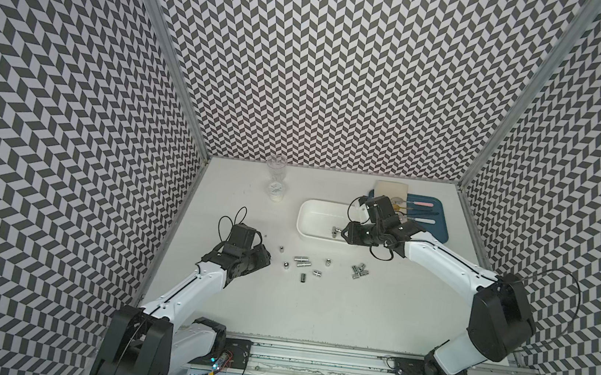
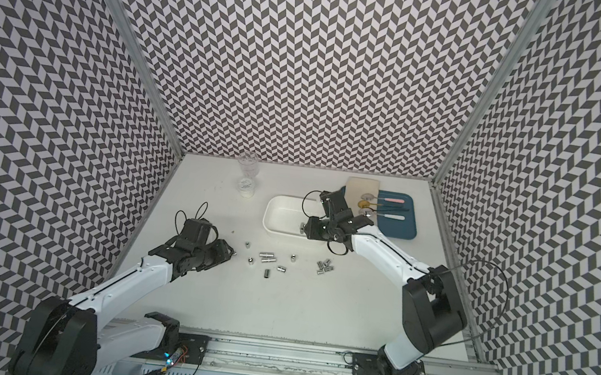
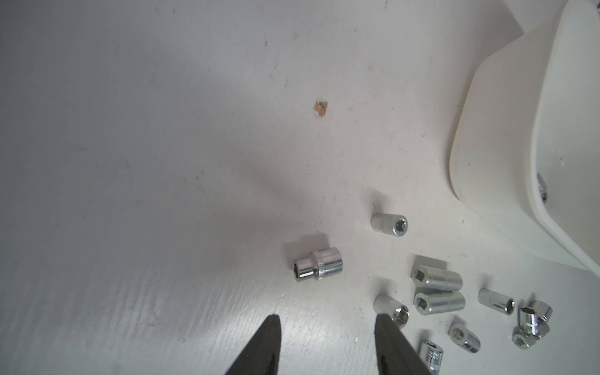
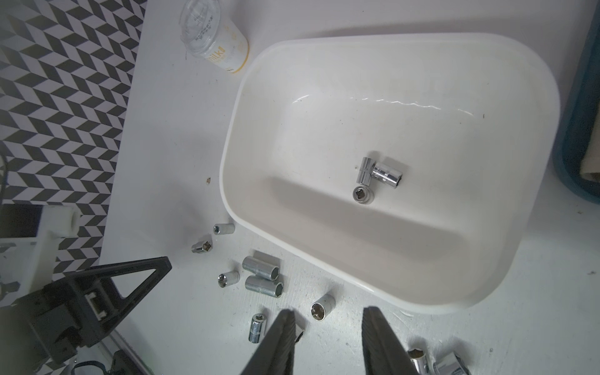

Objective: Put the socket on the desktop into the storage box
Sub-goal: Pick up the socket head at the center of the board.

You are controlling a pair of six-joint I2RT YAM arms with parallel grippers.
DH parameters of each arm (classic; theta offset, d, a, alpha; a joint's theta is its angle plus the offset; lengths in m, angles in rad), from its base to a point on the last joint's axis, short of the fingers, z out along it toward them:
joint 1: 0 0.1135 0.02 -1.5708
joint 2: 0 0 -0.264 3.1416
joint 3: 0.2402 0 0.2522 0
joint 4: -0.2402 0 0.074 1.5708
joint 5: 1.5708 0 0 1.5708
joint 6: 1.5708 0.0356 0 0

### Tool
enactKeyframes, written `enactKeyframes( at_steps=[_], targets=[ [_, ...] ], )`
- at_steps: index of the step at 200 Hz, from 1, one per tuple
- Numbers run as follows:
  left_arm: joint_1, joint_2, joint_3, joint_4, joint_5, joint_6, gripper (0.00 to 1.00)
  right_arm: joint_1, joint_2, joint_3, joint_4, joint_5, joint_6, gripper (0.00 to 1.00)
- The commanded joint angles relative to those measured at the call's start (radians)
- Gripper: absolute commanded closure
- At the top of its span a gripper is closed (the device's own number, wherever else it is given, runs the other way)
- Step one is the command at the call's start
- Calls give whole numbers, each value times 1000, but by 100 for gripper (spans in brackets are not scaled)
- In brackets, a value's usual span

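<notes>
Sockets (image 4: 386, 175) — three — lie in the storage box (image 4: 422, 130). Right claw (image 4: 328, 311) and left claw (image 3: 328, 316) are each part open — holding nothing.

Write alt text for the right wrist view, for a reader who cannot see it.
A white storage box holds three metal sockets near its middle, seen from above past the right gripper, which is open and empty. Several loose sockets lie scattered on the white desktop beside the box, and a clear cup stands near one corner.
</notes>
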Motion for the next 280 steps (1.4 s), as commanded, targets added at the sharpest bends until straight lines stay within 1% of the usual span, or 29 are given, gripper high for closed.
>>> enactKeyframes(
  at_steps=[1,50,84,96,128,166,208,241,280],
  targets=[
    [9,12,32,-4,-25,20,50,17,-50,-30,60,-13,-23,61],
    [10,49,42,5,-23,28,50,31,-93,-69,71,-20,-36,61],
    [10,95,62,5,-24,48,49,59,-130,-88,68,-22,-37,59],
    [10,119,75,6,-24,56,47,78,-148,-98,71,-22,-39,57],
    [10,169,107,-9,-32,71,45,136,-203,-139,87,-36,-44,57],
    [8,200,134,-30,-51,86,45,221,-274,-220,136,-43,-67,54],
    [6,234,154,-46,-70,90,44,279,-348,-312,189,-50,-64,53],
    [-12,261,167,-46,-79,86,44,290,-389,-368,190,-32,-47,53],
    [-59,306,196,-55,-115,71,45,290,-403,-413,212,-31,-23,53]
  ],
)
